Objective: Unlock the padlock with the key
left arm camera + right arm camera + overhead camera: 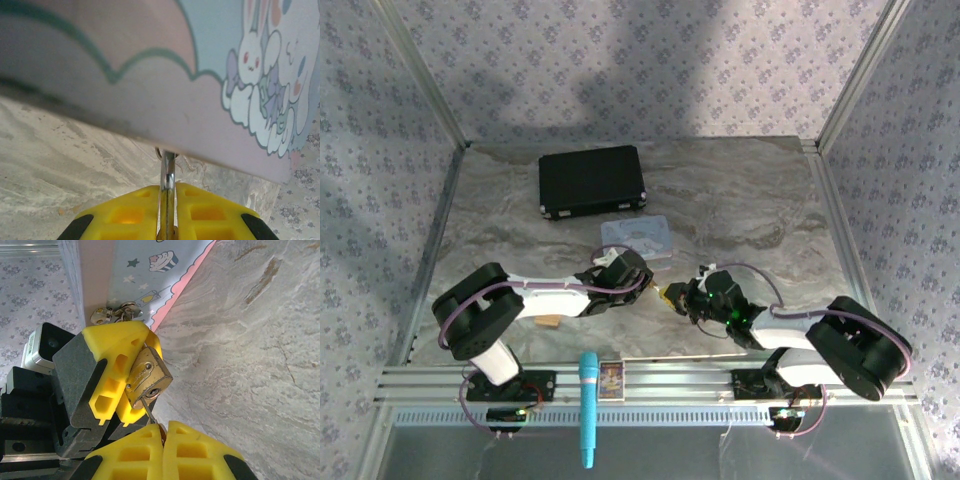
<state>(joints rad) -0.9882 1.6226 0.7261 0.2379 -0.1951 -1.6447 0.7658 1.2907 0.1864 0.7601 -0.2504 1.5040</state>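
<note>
The brass padlock [147, 377] hangs bottom-out in my left gripper, whose yellow fingers [117, 352] clamp its upper part. In the left wrist view that gripper [167, 189] is shut on the silver shackle [167, 170], just under the tin. My right gripper [164, 427] is shut on the key [148, 412]. Its thin blade points up at the lock's bottom face, and the tip touches just beside the keyhole. From above, both grippers meet mid-table, left gripper [642, 280] and right gripper [680, 297], with the padlock [667, 293] a small gold speck between them.
A pale blue tin [638, 238] with cartoon prints lies just behind the grippers, a black case [592, 180] further back. A small bunch of metal rings [117, 312] sits by the tin. A tan block [548, 321], a blue microphone [588, 405] and a card [611, 378] lie near the front rail.
</note>
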